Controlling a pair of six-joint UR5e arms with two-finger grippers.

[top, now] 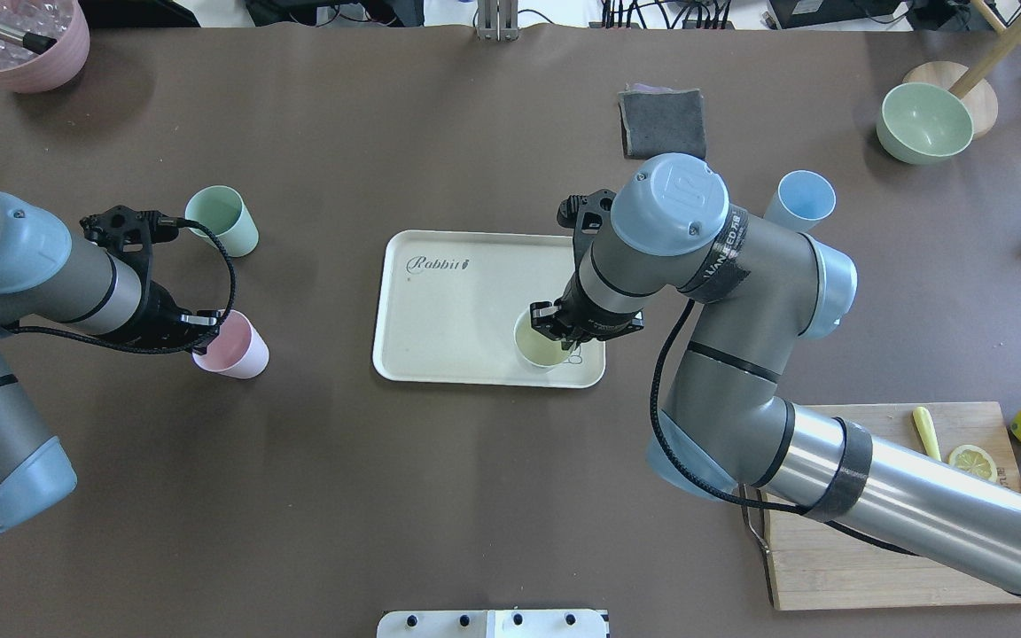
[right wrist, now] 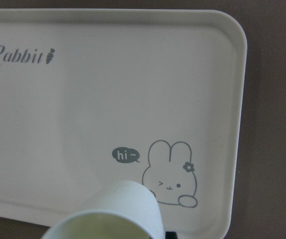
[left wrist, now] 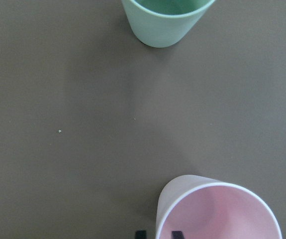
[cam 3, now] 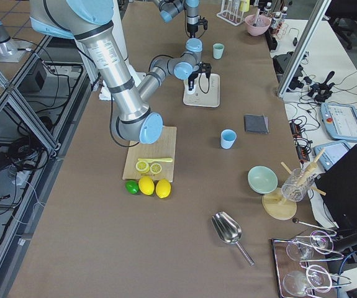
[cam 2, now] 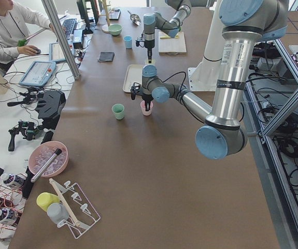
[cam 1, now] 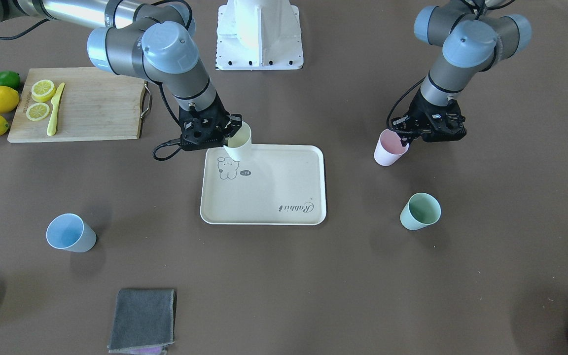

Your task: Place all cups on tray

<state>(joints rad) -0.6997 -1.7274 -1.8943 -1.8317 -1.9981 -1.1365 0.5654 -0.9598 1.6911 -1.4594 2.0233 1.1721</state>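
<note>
**Front view.** R gripper is clamped on the rim of the yellow cup, one finger in, one out. Cup hangs over the tray at its robot-side corner, R-arm end, above the rabbit drawing. L gripper sits at the rim of the pink cup, which is off the tray, beyond its L-arm end. Mint cup is farther out on the same end, toward the operators. Blue cup is well off the tray's R-arm end, operator side. Cutting board lies beyond that same end, robot side. Grey cloth is well to the operator side of the tray.

**Overhead.** Yellow cup sits inside the tray's outline at the drawing corner. "Rabbit" script is at the diagonally opposite corner. Green bowl is far past the tray's operator side, R-arm end.

**Left side view.** Pink and mint cups are side by side on the table, nearer the camera than the tray. Near arm's gripper is down at the pink one.

**Right side view.** Too small to add anything.

**L wrist.** Two dark fingertips straddle the pink cup's wall, narrow gap. Can't tell if they pinch it. Mint cup is upright ahead.

**R wrist.** Yellow cup's rim is at frame bottom, covering part of the rabbit. Can't tell whether its base touches the tray.
</note>
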